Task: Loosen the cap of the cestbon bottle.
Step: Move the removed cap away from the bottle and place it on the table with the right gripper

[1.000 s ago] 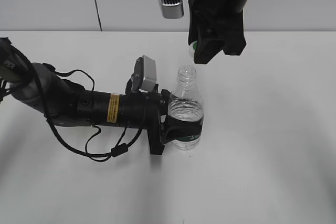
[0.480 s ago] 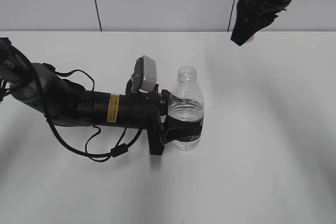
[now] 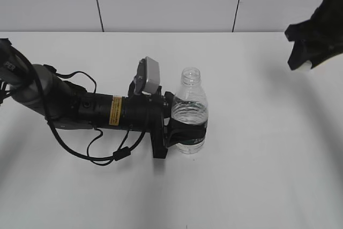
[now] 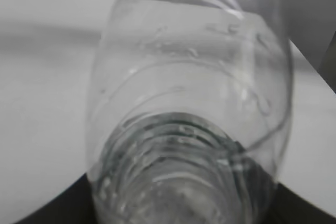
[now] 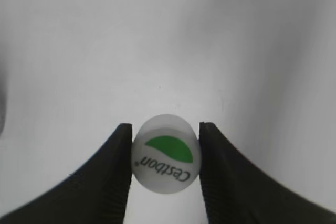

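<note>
White tabletop beneath, the left gripper clamps the open-necked bottle upright while the right gripper, raised well away at right, pinches the cap, which could drop and roll if that grip slackens.
</note>
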Robot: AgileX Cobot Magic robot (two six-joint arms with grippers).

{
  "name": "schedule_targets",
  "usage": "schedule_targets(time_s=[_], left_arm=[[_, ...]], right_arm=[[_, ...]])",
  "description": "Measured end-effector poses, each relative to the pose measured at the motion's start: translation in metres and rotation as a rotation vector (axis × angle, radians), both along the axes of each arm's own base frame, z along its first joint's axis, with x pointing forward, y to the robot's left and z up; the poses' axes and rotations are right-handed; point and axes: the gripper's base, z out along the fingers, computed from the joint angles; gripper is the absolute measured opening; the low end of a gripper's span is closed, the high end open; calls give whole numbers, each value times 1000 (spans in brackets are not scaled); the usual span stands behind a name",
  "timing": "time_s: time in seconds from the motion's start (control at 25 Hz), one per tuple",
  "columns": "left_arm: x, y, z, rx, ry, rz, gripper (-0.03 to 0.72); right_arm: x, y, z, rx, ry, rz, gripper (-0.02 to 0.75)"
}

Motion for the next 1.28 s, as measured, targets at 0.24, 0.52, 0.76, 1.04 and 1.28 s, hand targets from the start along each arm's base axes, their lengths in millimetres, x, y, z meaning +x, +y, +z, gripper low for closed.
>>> schedule_targets(time_s=[0.24,0.52,0.76,1.04,1.28], left_arm=[[0,0,0,2,0,2,363],[0,0,0,2,0,2,363],[1,0,-1,11,-1,9,363],[1,0,-1,11,0,11,363],[1,0,-1,10,0,13,363]], right_arm=[[-20,-7,-50,-9,69,-86,300],[-33,-9,-73,-19,87,-111,300],[-30,-10,-78,-10,29,-140,300],[-26,-10,-88,-12,21,-159,300],[-27,-10,-108,-19,98,-168,300]])
